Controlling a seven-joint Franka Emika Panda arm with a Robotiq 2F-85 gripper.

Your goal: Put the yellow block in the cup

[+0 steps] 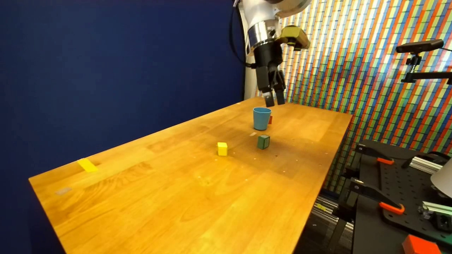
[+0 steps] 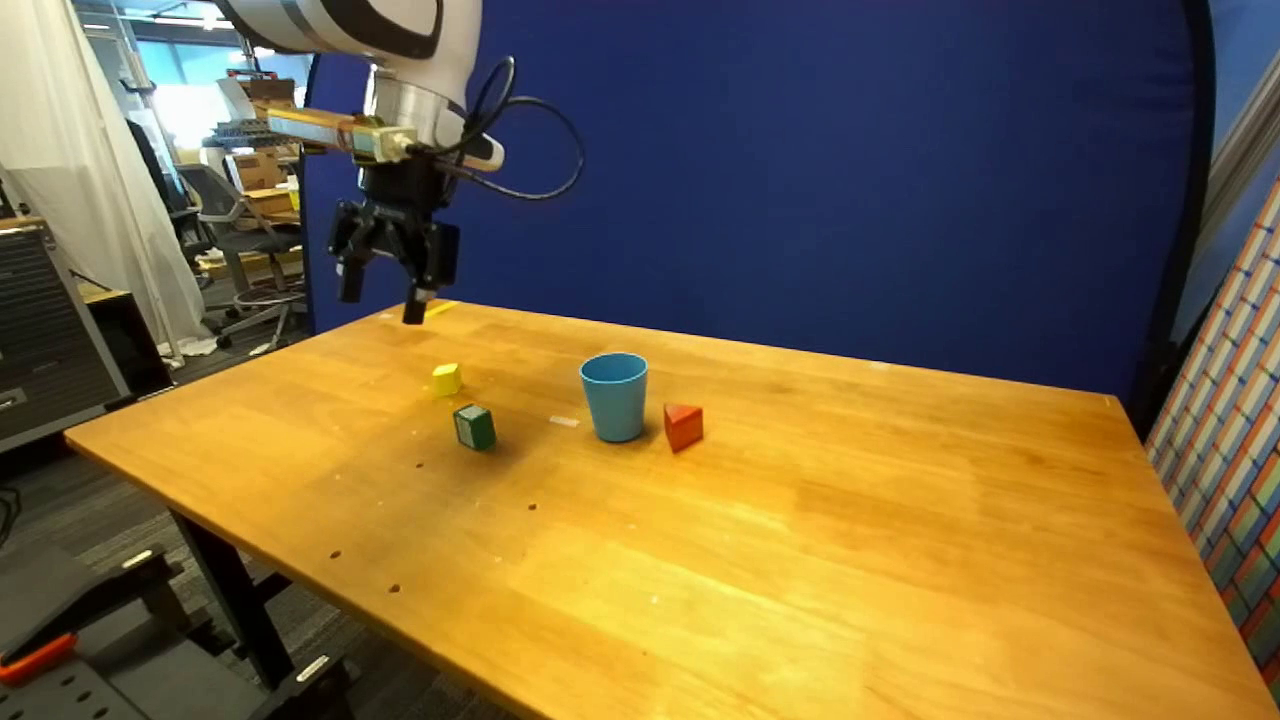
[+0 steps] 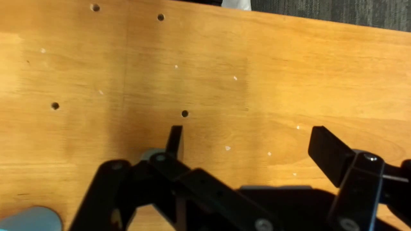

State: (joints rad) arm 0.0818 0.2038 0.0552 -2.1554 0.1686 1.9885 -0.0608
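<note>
The yellow block (image 1: 222, 149) is a small bright cube lying on the wooden table. It also shows in an exterior view (image 2: 446, 380), and is out of view in the wrist view. The blue cup (image 1: 261, 119) stands upright on the table; it also shows in an exterior view (image 2: 615, 400). Part of the cup (image 3: 32, 219) shows at the lower left corner of the wrist view. My gripper (image 2: 383, 297) hangs above the table, apart from both things. It also shows in an exterior view (image 1: 274, 100). Its fingers (image 3: 246, 141) are wide apart with nothing between them.
A dark green block (image 2: 474, 427) lies near the yellow block. A red block (image 2: 683, 427) lies beside the cup. A yellow tape strip (image 1: 87, 165) is stuck near a table (image 1: 183, 197) corner. A black side bench (image 1: 374, 225) with clamps stands alongside the table.
</note>
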